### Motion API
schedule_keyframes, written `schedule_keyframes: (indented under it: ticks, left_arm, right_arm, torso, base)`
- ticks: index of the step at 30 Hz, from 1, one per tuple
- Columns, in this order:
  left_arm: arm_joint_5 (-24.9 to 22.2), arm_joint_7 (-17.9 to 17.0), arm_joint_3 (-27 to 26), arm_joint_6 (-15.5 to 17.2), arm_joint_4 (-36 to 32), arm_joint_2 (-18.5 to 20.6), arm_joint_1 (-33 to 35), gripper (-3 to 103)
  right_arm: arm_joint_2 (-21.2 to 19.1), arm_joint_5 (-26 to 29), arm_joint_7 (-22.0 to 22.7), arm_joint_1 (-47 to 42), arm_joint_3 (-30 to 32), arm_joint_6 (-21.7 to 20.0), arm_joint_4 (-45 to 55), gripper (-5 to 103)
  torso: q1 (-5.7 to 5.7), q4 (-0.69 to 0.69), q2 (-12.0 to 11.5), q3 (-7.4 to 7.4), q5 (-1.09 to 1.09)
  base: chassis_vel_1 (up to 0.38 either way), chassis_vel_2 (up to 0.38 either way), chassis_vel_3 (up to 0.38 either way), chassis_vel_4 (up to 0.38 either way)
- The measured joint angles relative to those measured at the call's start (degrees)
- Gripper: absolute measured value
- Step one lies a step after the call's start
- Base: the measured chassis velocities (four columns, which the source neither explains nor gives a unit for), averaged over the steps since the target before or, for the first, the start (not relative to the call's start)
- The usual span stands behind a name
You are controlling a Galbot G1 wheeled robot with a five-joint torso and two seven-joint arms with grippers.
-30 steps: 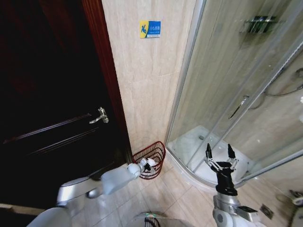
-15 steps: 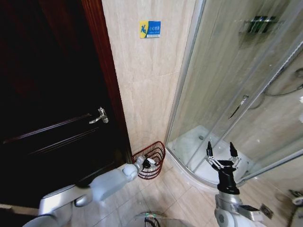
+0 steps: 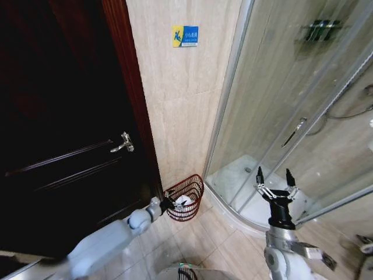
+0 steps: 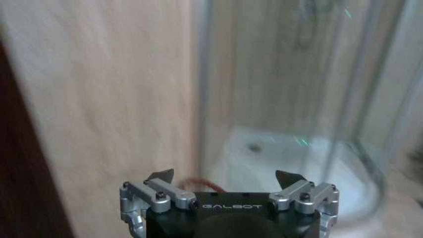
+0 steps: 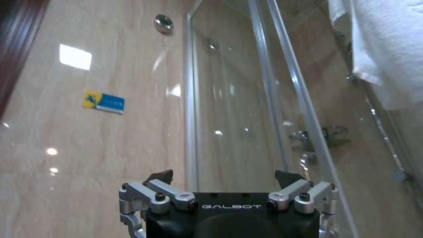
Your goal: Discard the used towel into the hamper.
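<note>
Left gripper (image 4: 225, 177) with fingers spread apart and nothing between them, seen from its wrist camera. Beyond it: blurred beige wall (image 4: 119, 99), curved glass shower enclosure (image 4: 297, 89) and white shower tray (image 4: 290, 158). Just past the fingertips, a sliver of red hamper (image 4: 198, 183) rim.

From the head camera, left arm stretched forward and down across the tiled floor (image 3: 215, 245), its tip at the near rim of the hamper (image 3: 189, 204). Hamper standing on the floor in the corner between the dark wooden door (image 3: 58, 116) and the shower enclosure (image 3: 291, 105), against the beige wall (image 3: 180, 99). White towel (image 3: 182, 202) lying inside the hamper, just beyond the left gripper (image 3: 166, 203).

Right gripper (image 3: 274, 179) raised upright to the right, well apart from the hamper, fingers splayed and empty, in front of the shower glass.

From the right wrist camera, right gripper (image 5: 225, 176) likewise spread, pointing up at the wall, with a small blue and yellow sign (image 5: 104, 102) and a white hanging towel (image 5: 390, 44) at the far corner.
</note>
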Motion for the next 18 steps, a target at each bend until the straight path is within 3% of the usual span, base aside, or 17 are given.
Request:
schedule_keyframes:
  ticks: [1, 3, 5, 8, 9, 13, 14, 18]
  left_arm:
    - [0.0, 0.0, 0.0, 0.0, 0.0, 0.0, 0.0, 102]
    - [0.48, -0.06, -6.58, 0.0, -2.92, -0.3, 5.46, 100]
    - [0.53, -0.06, -8.06, 0.05, -3.59, -0.42, 6.88, 100]
    - [1.7, -0.01, -17.78, 1.02, -7.08, -3.1, 14.86, 99]
    - [1.7, -0.01, -17.78, 1.02, -7.08, -3.1, 14.86, 99]
    - [5.33, 2.02, -30.97, 1.12, -11.75, -12.84, 22.05, 100]
    - [5.33, 2.02, -30.97, 1.12, -11.75, -12.84, 22.05, 100]
    - [9.91, 3.68, -36.74, 0.51, -15.45, -20.53, 26.74, 100]
  right_arm:
    - [0.0, 0.0, 0.0, 0.0, 0.0, 0.0, 0.0, 100]
    - [-0.19, 0.03, 0.84, -0.66, 0.64, 0.2, -0.52, 100]
    - [-0.21, 0.05, 1.14, -0.76, 0.76, 0.19, -0.53, 100]
    - [-0.44, 0.1, 3.01, -0.9, 0.52, -0.68, 0.03, 100]
    - [-0.44, 0.1, 3.01, -0.9, 0.52, -0.68, 0.03, 100]
    - [-0.78, -0.38, 4.44, -1.36, -0.27, -2.03, 1.94, 100]
    - [-0.78, -0.38, 4.44, -1.36, -0.27, -2.03, 1.94, 100]
    - [-1.12, -0.46, 5.65, -2.5, -1.03, -3.32, 5.23, 100]
  torso:
    - [0.0, 0.0, 0.0, 0.0, 0.0]
    - [0.0, 0.0, 0.0, 0.0, 0.02]
    - [0.0, 0.0, 0.0, 0.0, 0.01]
    - [-0.01, 0.02, 0.0, 0.0, 0.02]
    - [-0.01, 0.02, 0.0, 0.0, 0.02]
    - [0.0, 0.01, 0.0, 0.0, 0.03]
    - [0.0, 0.01, 0.0, 0.0, 0.03]
    - [-0.01, 0.02, 0.0, 0.0, 0.02]
  base:
    - [0.0, 0.0, 0.0, 0.0]
    - [0.0, 0.0, 0.0, 0.0]
    - [0.0, 0.0, 0.0, 0.0]
    - [0.0, 0.0, 0.0, 0.0]
    - [0.0, 0.0, 0.0, 0.0]
    - [0.0, 0.0, 0.0, 0.0]
    - [0.0, 0.0, 0.0, 0.0]
    - [0.0, 0.0, 0.0, 0.0]
